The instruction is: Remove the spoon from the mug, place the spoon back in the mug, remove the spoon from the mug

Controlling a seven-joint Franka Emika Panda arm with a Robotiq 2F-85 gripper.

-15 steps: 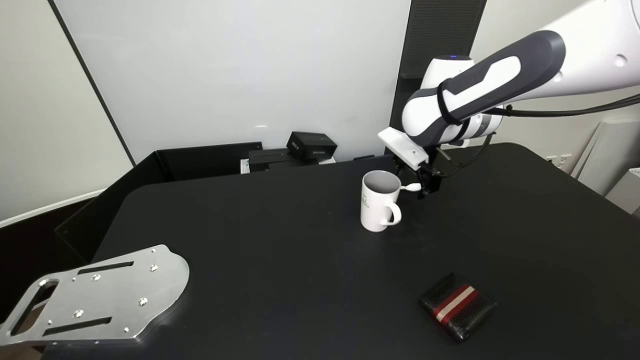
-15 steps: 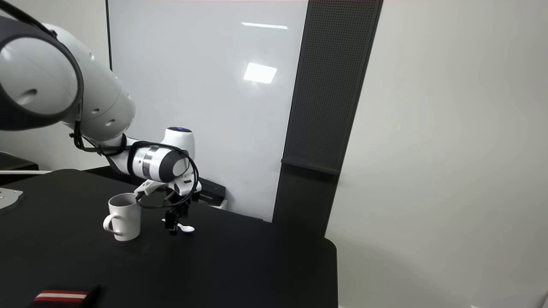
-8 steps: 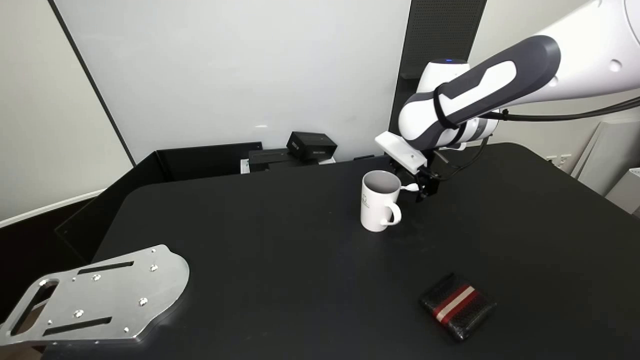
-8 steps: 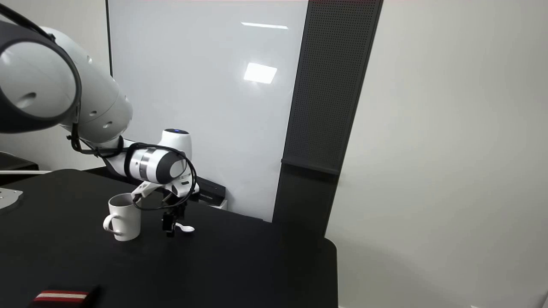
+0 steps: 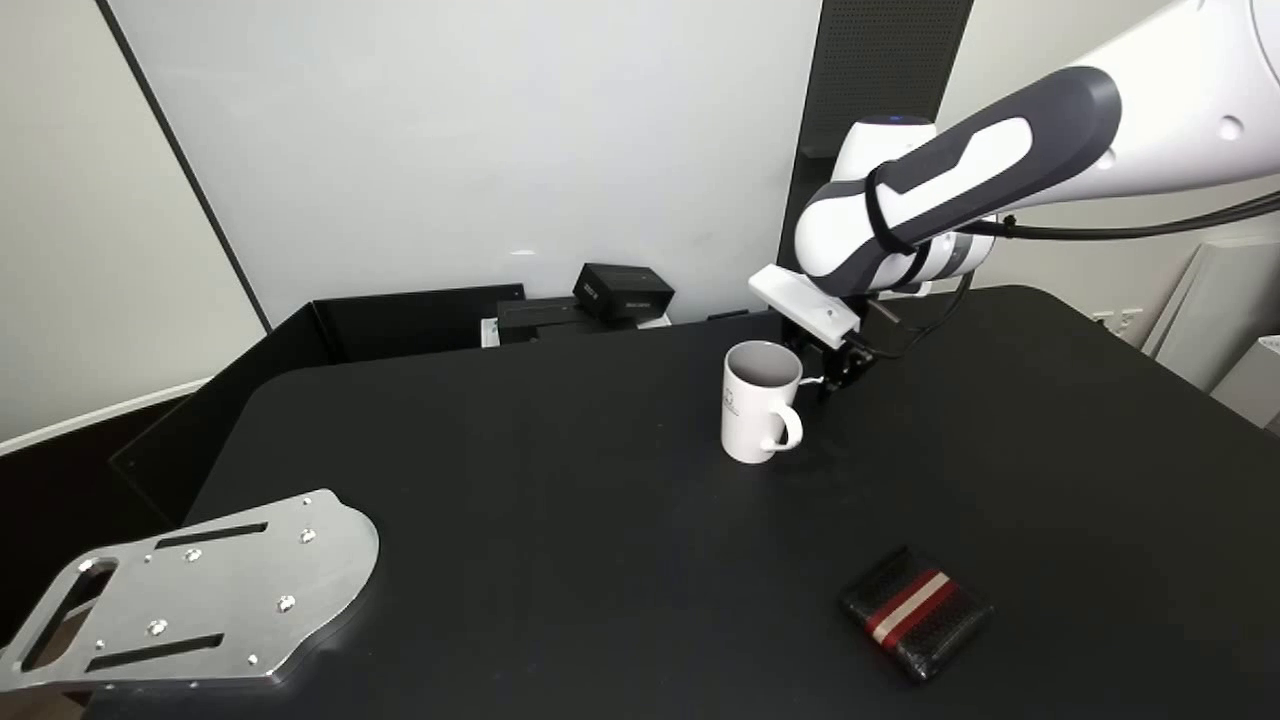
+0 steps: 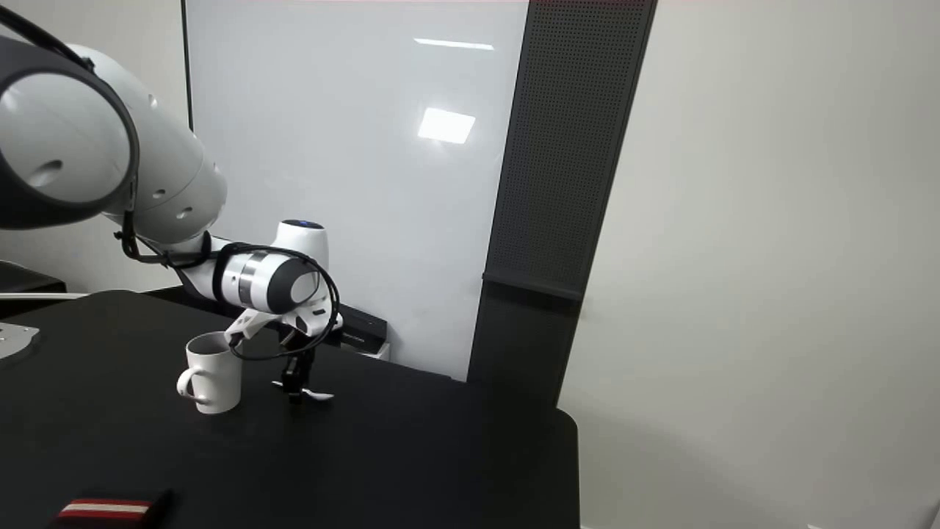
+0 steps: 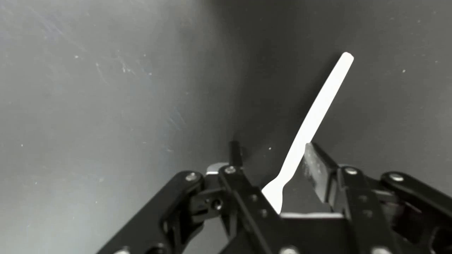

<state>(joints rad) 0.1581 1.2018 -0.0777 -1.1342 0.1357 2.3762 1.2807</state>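
The white spoon (image 7: 323, 100) lies on the black table, out of the mug, its bowl partly hidden by a finger in the wrist view. My gripper (image 7: 272, 150) is down around it with the jaws part-way together. The right-hand pad (image 7: 316, 169) appears to touch the spoon's neck, while a gap separates it from the left-hand finger. In an exterior view the spoon (image 6: 318, 395) shows on both sides of the gripper (image 6: 295, 393). The white mug (image 5: 752, 415) stands upright close by, handle on its side, also in an exterior view as the mug (image 6: 217, 375).
A black wallet-like block (image 5: 915, 612) with a red and white stripe lies nearer the camera. A silver metal plate (image 5: 230, 580) sits at the table's left in that view. Black boxes (image 5: 622, 292) stand beyond the far edge, before a whiteboard (image 5: 520, 150).
My arm has shifted slightly toward the mug and down, and the fingers have come partly together. The spoon has turned a little and shows narrower. The mug has stayed put.
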